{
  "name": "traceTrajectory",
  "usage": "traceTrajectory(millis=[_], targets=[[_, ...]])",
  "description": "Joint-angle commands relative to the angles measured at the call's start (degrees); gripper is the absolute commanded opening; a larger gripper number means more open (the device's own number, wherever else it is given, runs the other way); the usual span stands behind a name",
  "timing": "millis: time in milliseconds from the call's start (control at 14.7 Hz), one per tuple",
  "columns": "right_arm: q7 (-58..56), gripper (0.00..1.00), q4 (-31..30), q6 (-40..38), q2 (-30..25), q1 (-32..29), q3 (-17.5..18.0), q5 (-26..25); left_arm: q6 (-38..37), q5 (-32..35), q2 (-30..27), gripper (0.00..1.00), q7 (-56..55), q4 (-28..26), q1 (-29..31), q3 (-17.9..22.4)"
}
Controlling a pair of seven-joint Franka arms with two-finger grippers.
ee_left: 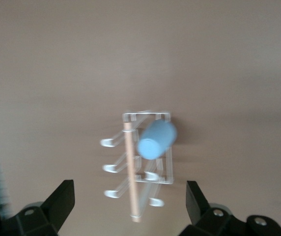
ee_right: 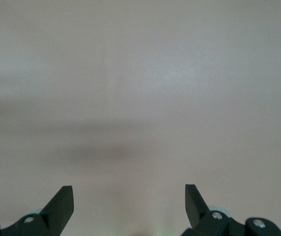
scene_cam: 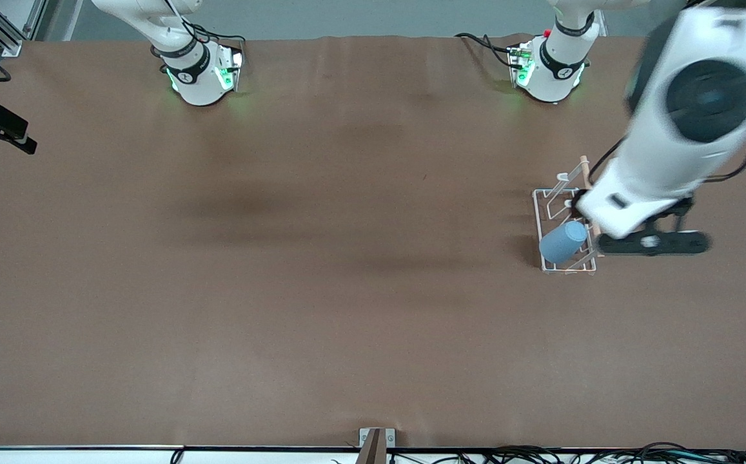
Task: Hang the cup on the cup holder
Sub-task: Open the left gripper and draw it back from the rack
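Note:
The light-blue cup (scene_cam: pixel 563 241) hangs upside down and tilted on a prong of the white wire cup holder (scene_cam: pixel 536 212), toward the left arm's end of the table. In the left wrist view the cup (ee_left: pixel 156 139) sits on the holder beside its wooden dowel (ee_left: pixel 129 162). My left gripper (scene_cam: pixel 584 205) is in the air over the holder. In its wrist view the left gripper (ee_left: pixel 129 191) is open and empty, well above the rack. My right gripper (ee_right: pixel 129 194) is open and empty over bare table and shows at the far left edge of the front view.
The brown table cloth (scene_cam: pixel 321 258) covers the whole table. The right arm's base (scene_cam: pixel 195 71) and the left arm's base (scene_cam: pixel 550 67) stand at the table's edge farthest from the front camera. A small bracket (scene_cam: pixel 376 441) sits at the nearest edge.

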Motion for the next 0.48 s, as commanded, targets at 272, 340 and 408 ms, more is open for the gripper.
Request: traceTrajectory(millis=[272, 340, 408], targets=[[0.8, 1.0, -0.6, 0.3, -0.7, -0.8, 0.7, 0.2, 6.6, -17.7, -25.1, 1.0, 14.4, -24.8, -2.0, 20.1], [0.8, 1.0, -0.6, 0.3, -0.8, -0.8, 0.7, 0.2, 7.5, -17.9, -28.0, 1.0, 15.2, -28.3, -3.8, 22.7], [0.8, 1.0, -0.6, 0.3, -0.8, -0.8, 0.7, 0.2, 8.2, -17.9, -31.0, 1.0, 16.8, -31.7, -5.3, 24.6]])
